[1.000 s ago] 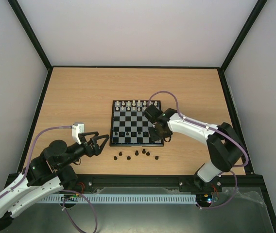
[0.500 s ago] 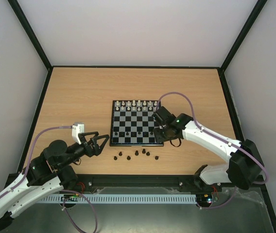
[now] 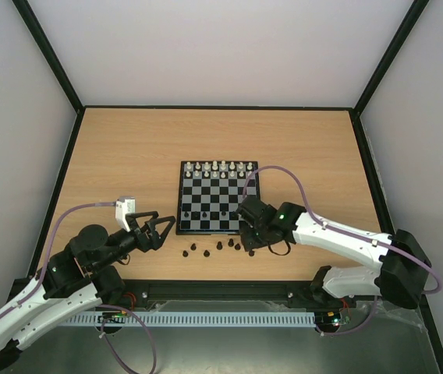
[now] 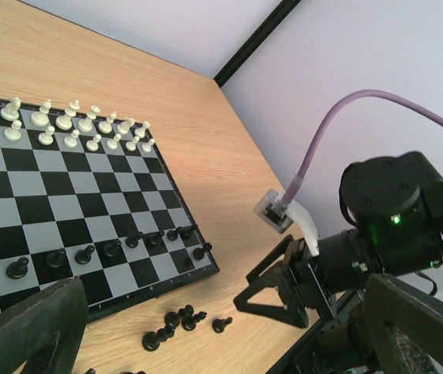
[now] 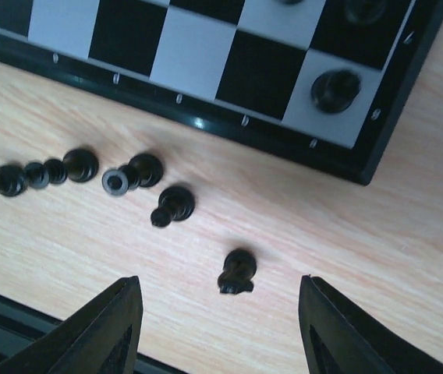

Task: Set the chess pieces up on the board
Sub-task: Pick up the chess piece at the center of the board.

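The board (image 3: 206, 227) lies mid-table with white pieces along its far rows and several dark chess pieces (image 4: 85, 253) standing on a near row. More dark pieces (image 3: 219, 246) lie loose on the wood in front of it. My right gripper (image 3: 251, 240) hovers open over the rightmost loose ones. In the right wrist view one small dark piece (image 5: 237, 271) lies on the table between the right gripper's (image 5: 221, 331) spread fingers (image 5: 104, 327), untouched. My left gripper (image 3: 159, 231) hangs open and empty left of the board.
The board's near right corner (image 5: 377, 160) sits just beyond the right gripper, with a dark piece (image 5: 334, 89) on its corner square. Other loose pieces (image 5: 132, 173) cluster to the left. A black rail (image 3: 221, 288) runs along the table's near edge.
My right gripper has come off the board's near right corner, moved down to the loose pieces in front of it, and opened wider. The left arm has stayed still.
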### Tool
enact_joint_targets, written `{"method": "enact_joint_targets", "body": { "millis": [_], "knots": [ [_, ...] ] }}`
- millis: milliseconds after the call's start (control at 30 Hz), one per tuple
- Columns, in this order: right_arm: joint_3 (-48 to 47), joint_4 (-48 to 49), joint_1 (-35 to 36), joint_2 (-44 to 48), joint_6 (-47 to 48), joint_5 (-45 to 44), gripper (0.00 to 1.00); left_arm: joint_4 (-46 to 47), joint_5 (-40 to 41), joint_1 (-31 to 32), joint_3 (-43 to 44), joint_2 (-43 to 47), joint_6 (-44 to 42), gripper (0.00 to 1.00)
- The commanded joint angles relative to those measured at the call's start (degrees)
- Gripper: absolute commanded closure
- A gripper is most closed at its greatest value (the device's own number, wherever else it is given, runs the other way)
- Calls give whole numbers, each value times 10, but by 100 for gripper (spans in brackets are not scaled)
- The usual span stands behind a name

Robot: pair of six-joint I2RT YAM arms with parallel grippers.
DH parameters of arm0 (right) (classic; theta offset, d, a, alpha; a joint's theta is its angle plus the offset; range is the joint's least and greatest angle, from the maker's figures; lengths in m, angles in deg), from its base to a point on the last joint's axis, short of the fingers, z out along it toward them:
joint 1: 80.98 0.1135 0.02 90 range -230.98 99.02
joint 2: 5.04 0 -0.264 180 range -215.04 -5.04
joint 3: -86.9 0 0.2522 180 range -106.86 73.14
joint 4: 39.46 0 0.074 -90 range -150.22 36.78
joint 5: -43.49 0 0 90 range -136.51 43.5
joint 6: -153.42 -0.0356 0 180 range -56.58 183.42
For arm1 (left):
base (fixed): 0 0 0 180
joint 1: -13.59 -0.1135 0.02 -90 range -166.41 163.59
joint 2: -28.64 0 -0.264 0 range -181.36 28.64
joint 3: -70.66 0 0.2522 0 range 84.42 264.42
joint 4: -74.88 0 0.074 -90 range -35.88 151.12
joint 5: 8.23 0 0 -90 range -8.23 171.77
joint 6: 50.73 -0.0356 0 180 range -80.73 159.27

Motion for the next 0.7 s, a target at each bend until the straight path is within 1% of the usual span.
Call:
{"method": "enact_joint_targets", "body": {
  "millis": [0, 133, 233, 667],
  "knots": [
    [29, -4, 30, 12, -55, -14, 44, 14, -7, 1, -3, 1, -10, 1],
    [64, 14, 42, 17, -74, -13, 46, 14, -8, 1, -3, 2, -11, 0],
    [84, 30, 44, 17, -81, -9, 49, 15, -8, 1, -4, 2, -10, 1],
    [84, 70, 46, -39, -66, -9, 60, 14, -8, 1, -5, 2, -11, 0]
  ]
}}
